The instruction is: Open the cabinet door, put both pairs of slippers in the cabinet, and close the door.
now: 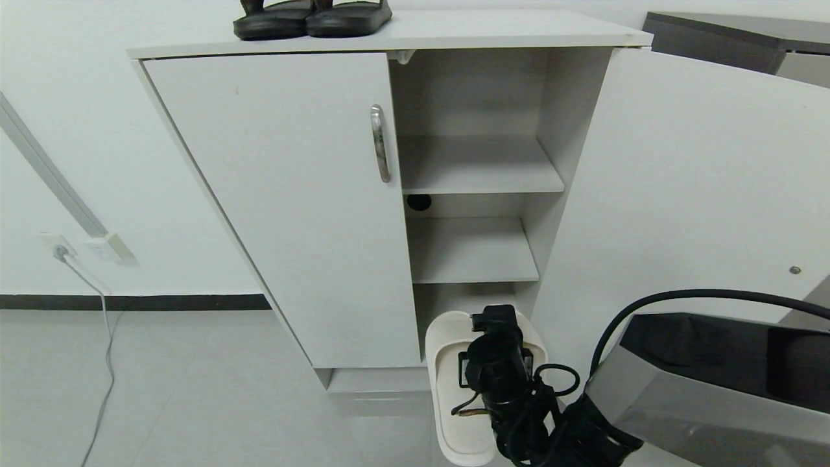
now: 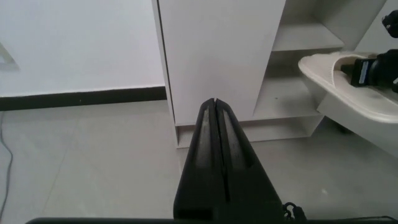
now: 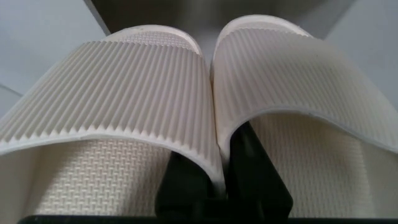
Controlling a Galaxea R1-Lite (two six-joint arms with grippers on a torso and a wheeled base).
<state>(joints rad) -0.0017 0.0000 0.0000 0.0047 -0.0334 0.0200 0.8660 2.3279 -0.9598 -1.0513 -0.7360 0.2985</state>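
- Grips the white slippers [image 1: 454,395] with the right gripper [image 1: 494,363], dark fingers [image 3: 258,177] pinched narrow on the two inner edges where the pair meets.
- Holds that pair side by side, soles down and off the floor [image 1: 194,402].
- Places it low, just before the open right half of the cabinet [image 1: 506,32], toes at the mouth of the bottom compartment and heels on the near side.
- Right door [image 1: 681,194]: swung wide open to the right.
- Left door [image 1: 279,207]: shut, with a metal handle [image 1: 380,143] upright at its right edge.
- Inside the open half: two shelves [image 1: 480,165], one above the other, with a dark round hole [image 1: 419,202] in the back wall between them.
- On top of the cabinet, above the left door: black slippers [image 1: 311,19], side by side and well apart from the white pair.
- Left gripper [image 2: 214,104]: fingers pressed flat together with nothing between them, above the floor on the near side of the shut door, left of the white pair.
- Low on the left wall: a socket [image 1: 58,246] with a grey cable [image 1: 107,337] trailing down to the floor.
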